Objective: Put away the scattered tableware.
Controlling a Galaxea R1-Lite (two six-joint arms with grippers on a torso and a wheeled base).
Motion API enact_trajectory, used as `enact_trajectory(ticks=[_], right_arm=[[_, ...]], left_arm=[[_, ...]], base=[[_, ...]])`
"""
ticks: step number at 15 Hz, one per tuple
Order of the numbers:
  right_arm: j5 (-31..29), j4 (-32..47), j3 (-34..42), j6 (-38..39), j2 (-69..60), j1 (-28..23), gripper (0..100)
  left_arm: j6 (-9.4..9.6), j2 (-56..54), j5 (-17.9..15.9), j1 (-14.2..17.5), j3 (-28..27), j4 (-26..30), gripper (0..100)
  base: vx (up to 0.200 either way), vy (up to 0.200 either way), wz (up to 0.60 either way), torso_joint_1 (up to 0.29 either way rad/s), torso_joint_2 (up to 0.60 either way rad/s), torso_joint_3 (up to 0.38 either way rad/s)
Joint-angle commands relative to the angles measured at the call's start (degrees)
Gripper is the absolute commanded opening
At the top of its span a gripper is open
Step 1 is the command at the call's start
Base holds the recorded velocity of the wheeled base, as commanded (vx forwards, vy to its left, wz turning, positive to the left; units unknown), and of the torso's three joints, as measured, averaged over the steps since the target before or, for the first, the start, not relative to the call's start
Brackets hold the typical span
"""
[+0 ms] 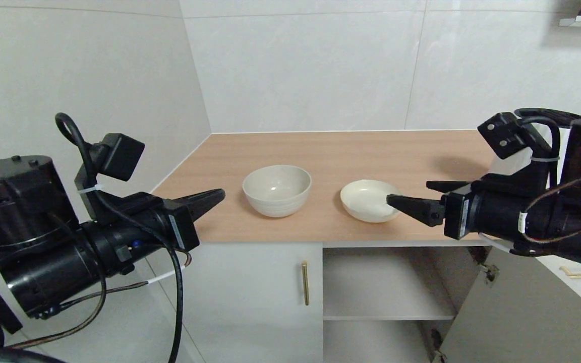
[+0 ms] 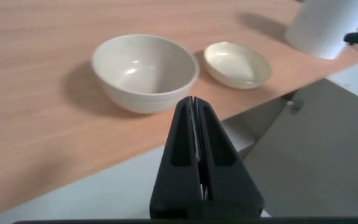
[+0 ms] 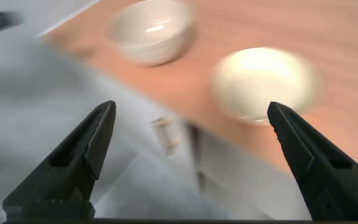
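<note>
The deep bowl (image 1: 277, 190) and shallow bowl (image 1: 368, 200) look glossy ceramic, the countertop (image 1: 351, 151) matt wood.

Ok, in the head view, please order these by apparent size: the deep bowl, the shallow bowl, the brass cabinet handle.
1. deep bowl
2. shallow bowl, a little smaller; the right gripper covers its edge
3. brass cabinet handle, a thin bar

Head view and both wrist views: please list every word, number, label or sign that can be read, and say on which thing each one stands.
No text here can be read.
Left sticker, white, behind the left pincer: too small to read.
Right sticker, white, behind the right pincer: too small to read.
Deep bowl, shallow bowl, counter, cabinet door: no print visible.
</note>
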Motion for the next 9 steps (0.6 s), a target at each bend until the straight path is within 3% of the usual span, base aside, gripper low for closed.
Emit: enact_trajectory(ticks=[1,3,4,6,8,9], right_arm=[[-0.75,6.21,-9.25,0.25,5.16,-3.97,100],[-2.33,14.91,-17.87,1.57,8.23,-4.41,100],[-7.26,21.94,-23.58,5.0,11.31,-4.41,100],[-13.23,25.64,-29.29,7.99,15.97,-4.41,100],[-14.2,25.64,-29.47,8.16,16.58,-4.32,100],[-14.2,25.64,-29.38,8.34,16.67,-4.32,100]], left_arm=[[-0.04,0.35,2.07,0.27,-6.65,5.67,0],[-0.04,1.58,2.34,0.45,-13.16,15.51,0],[-0.13,2.2,4.01,0.45,-18.17,24.83,0],[-0.21,3.43,8.23,0.45,-23.97,37.13,0],[-0.3,5.19,8.66,0.45,-27.66,40.21,0],[-2.41,7.82,8.75,0.8,-31.7,40.39,0]], base=[[0.0,0.0,0.0,0.0,0.0,0.0],[0.0,0.0,0.0,0.0,0.0,0.0],[0.0,0.0,0.0,0.0,0.0,0.0],[0.0,0.0,0.0,0.0,0.0,0.0],[0.0,0.0,0.0,0.0,0.0,0.0],[0.0,0.0,0.0,0.0,0.0,0.0]])
